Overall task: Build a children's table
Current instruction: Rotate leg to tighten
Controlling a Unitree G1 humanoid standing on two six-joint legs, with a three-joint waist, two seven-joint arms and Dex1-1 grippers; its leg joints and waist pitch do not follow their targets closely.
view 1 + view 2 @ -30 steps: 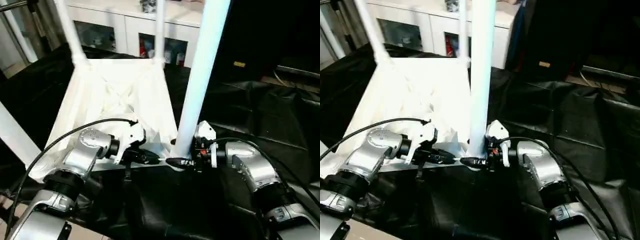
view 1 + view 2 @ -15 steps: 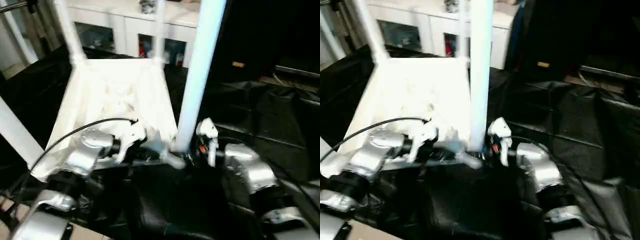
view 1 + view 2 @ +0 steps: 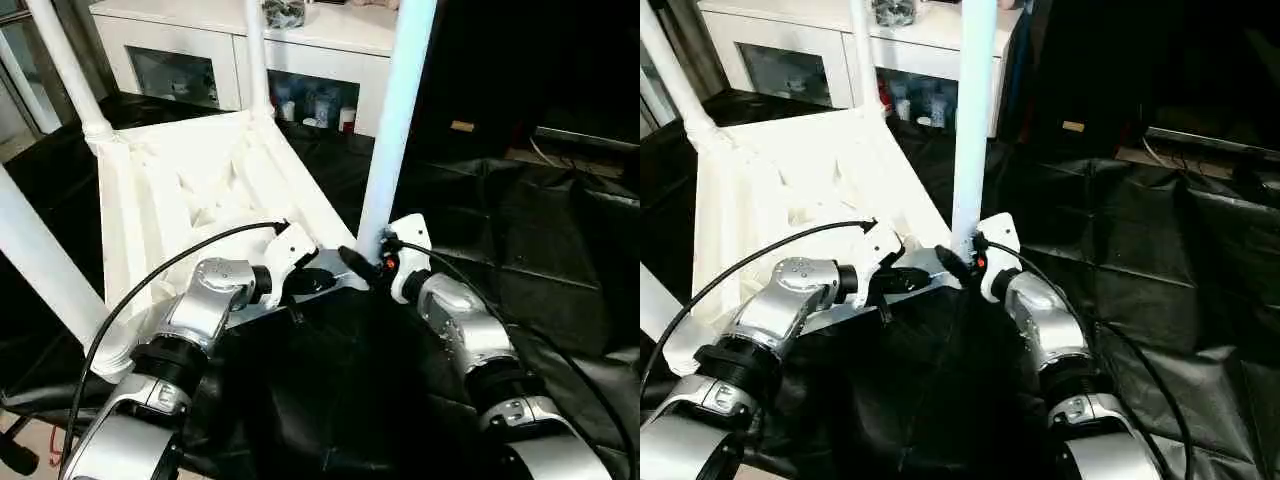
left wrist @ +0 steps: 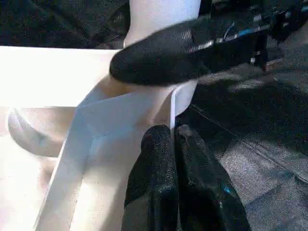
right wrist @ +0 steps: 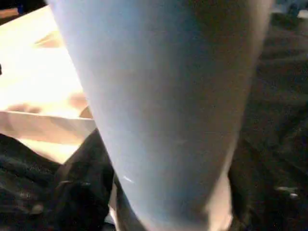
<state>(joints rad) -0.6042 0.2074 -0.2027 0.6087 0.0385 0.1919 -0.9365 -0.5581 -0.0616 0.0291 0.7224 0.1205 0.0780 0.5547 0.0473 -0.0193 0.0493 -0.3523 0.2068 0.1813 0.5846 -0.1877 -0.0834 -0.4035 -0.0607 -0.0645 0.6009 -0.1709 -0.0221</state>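
Upside-down children's table on the black sheet, ribbed underside up. Four legs standing in corner sockets; the near-right one seemingly last, perhaps not fully seated. Left gripper with jaws pressed together, pinching the thin rim of the top by that socket. Right gripper with jaws spread around that leg's base. Left, probably: final seating, then flipping upright.
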